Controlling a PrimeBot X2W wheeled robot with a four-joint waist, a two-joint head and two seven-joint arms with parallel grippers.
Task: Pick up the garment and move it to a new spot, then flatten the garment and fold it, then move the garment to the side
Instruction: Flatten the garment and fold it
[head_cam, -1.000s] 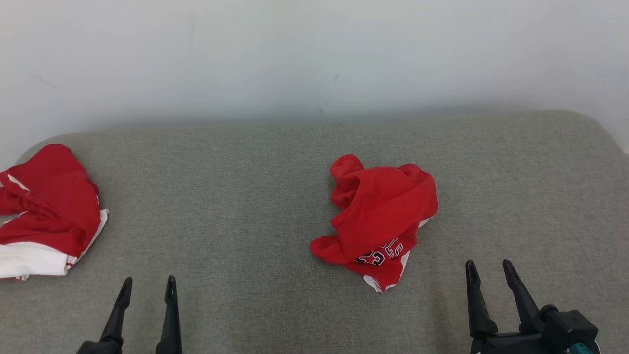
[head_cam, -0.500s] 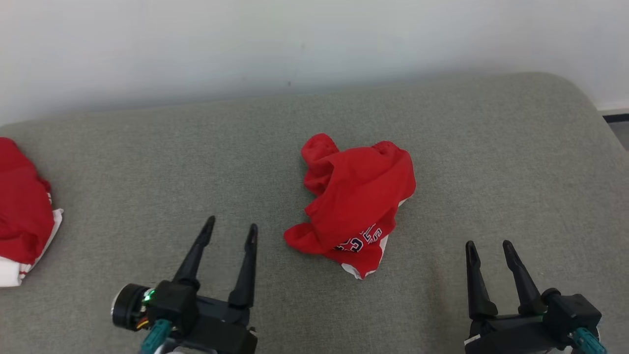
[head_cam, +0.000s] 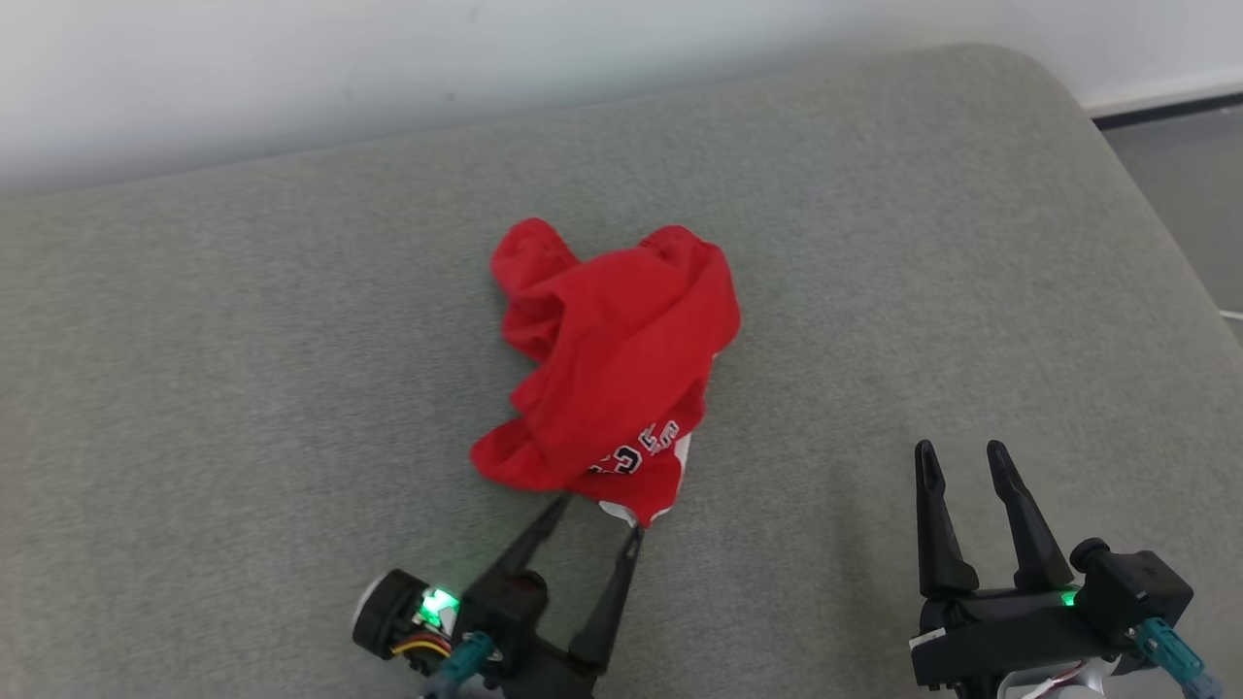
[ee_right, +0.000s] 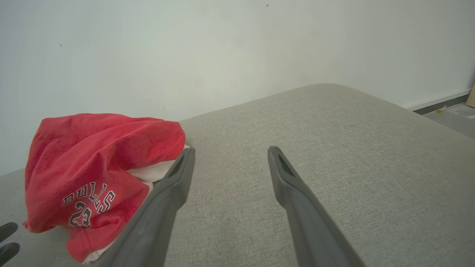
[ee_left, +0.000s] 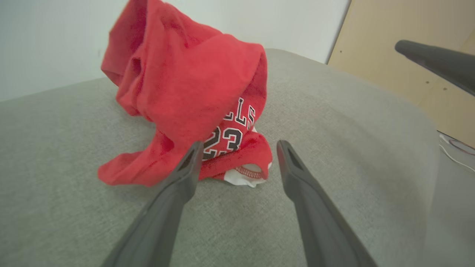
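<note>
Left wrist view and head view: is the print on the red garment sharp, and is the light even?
Left wrist view: the print on the garment reads clearly; the left pincer, near the lens, looks soft and stretched. Head view: even soft light, no glare, print small.

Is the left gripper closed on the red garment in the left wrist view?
No: the left gripper stands wide open, its tips just at the near edge of the red garment, no fabric pinched between them.
</note>
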